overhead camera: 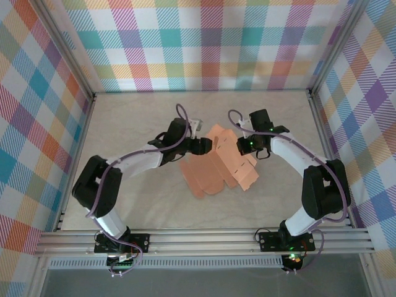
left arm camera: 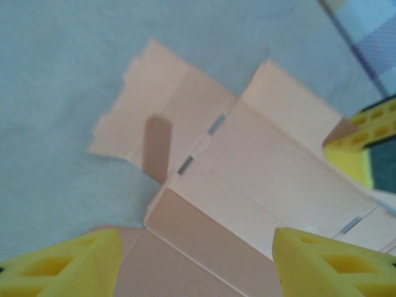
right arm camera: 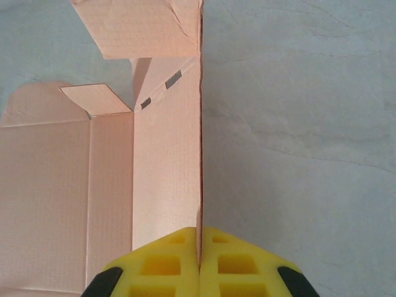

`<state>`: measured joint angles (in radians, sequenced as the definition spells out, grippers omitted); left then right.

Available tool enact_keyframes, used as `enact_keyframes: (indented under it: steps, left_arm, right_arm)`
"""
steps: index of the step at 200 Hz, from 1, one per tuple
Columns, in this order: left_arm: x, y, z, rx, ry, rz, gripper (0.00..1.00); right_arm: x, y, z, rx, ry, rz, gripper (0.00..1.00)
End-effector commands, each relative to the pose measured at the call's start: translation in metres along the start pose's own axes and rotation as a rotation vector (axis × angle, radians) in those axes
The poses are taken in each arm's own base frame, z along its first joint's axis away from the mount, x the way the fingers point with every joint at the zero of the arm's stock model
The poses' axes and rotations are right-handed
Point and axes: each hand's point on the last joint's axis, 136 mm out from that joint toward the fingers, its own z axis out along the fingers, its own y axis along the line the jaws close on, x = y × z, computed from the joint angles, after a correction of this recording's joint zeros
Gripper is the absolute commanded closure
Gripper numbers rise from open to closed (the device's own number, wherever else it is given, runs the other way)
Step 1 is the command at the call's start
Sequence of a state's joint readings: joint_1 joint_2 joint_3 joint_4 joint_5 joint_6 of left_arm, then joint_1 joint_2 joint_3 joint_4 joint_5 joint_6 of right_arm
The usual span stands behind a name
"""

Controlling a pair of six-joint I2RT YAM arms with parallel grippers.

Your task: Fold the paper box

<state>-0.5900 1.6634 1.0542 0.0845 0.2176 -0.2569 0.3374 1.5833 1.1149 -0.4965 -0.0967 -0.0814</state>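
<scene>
- Centrally on the pale table [overhead camera: 136, 124] lay the salmon paper box [overhead camera: 223, 162], partly folded, several flaps spread flat
- Right gripper [right arm camera: 200, 250] was pinched together on the edge of one upright wall [right arm camera: 167, 154]
- Left gripper [left arm camera: 197, 241] hovered over the card, its yellow fingers [left arm camera: 68, 263] spread well apart

Lab robot cell: alu frame [overhead camera: 204, 240], plaid walls [overhead camera: 204, 43].
</scene>
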Motion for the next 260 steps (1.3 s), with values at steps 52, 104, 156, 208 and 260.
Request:
enact_keyframes:
  steps: [52, 104, 156, 208, 260]
  left_arm:
    - [0.013, 0.087, -0.032, -0.135, -0.079, -0.238, 0.31]
    - [0.017, 0.117, -0.057, -0.199, -0.113, -0.274, 0.29]
    - [0.006, 0.164, -0.082, -0.289, -0.190, -0.386, 0.01]
    - [0.004, 0.189, -0.078, -0.349, -0.186, -0.400, 0.00]
    - [0.013, 0.202, -0.046, -0.333, -0.084, -0.382, 0.01]
  right_arm:
    - [-0.016, 0.042, -0.016, 0.035, -0.128, -0.396, 1.00]
    - [-0.027, 0.055, -0.002, 0.196, -0.120, -0.644, 1.00]
    - [-0.045, 0.061, 0.007, 0.429, -0.184, -0.854, 1.00]
    - [-0.046, 0.095, 0.002, 0.529, -0.297, -1.049, 1.00]
    - [-0.045, 0.122, 0.001, 0.681, -0.429, -1.245, 1.00]
